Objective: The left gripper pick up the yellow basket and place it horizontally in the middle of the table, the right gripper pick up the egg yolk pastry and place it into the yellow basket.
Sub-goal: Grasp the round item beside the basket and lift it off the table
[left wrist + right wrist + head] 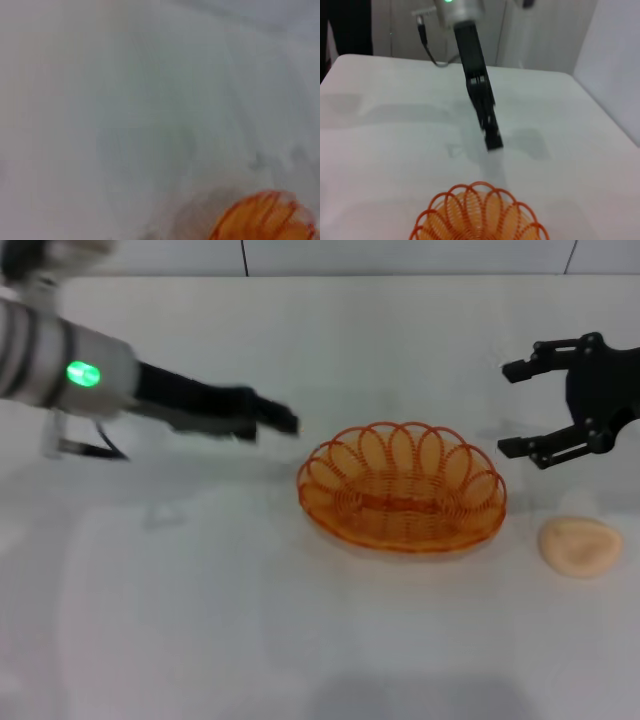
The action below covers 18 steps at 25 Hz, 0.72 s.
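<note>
Now the basket (402,487) sits mid-bench; next, the wide-open right end effector (527,408) must descend onto the pastry (580,545) at lower right.

One basket, one pastry, two grippers — all on one table.

A single orange basket (402,487) sits on the one white table (200,620); the same basket shows partly in the left wrist view (265,217) and in the right wrist view (477,215), so the count stays at one. There is one egg yolk pastry (580,545). Two grippers are in sight — the left gripper (285,422), seen again from the right wrist (492,140), and the right gripper (520,408), which shows two black fingers. One green light (84,374) glows on the left arm.
</note>
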Motion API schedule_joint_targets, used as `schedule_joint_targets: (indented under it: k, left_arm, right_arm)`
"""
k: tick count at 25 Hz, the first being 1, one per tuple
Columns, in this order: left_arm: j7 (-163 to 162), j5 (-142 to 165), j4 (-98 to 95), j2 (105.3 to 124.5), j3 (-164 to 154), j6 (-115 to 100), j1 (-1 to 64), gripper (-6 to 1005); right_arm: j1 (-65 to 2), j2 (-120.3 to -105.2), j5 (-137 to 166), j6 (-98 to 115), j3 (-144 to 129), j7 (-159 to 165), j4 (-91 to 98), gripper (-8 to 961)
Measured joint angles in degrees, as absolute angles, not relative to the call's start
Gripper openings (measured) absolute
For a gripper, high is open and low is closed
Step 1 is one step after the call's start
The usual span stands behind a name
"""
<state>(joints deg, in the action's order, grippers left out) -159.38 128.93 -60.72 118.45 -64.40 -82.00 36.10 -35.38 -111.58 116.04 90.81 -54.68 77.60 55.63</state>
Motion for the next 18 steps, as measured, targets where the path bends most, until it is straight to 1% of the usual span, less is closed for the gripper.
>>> schedule_joint_targets:
  k: [4, 7, 10, 13, 15, 18]
  left_arm:
    - [-148.29, 123.80, -66.13, 118.20, -57.20, -84.55, 31.67, 628]
    - [-134.87, 116.93, -65.81, 117.87, -52.79, -85.63, 28.58, 640]
    - [-120.39, 109.54, -63.83, 118.13, -48.43, -86.36, 25.03, 652]
    - [-109.10, 104.49, -62.60, 117.91, -46.15, -87.60, 21.94, 758]
    - [-105.43, 104.46, -62.37, 116.67, -46.09, -88.46, 20.93, 828]
    - [-101.26, 107.98, -60.34, 113.92, -46.44, -91.58, 21.26, 851]
  right_arm:
    - [-34.47, -111.83, 115.97, 93.46, -50.85, 78.14, 55.74, 870]
    - [-33.59, -112.05, 115.96, 94.57, -49.23, 79.07, 56.33, 870]
    - [-32.28, -112.18, 115.90, 94.33, -49.07, 80.18, 57.24, 870]
    - [-30.97, -112.39, 115.84, 94.20, -49.04, 81.37, 57.95, 869]
    - [-30.10, -112.78, 115.78, 94.21, -49.05, 81.75, 58.40, 869]
    - [-29.43, -113.16, 115.75, 94.33, -49.04, 81.83, 58.66, 869]
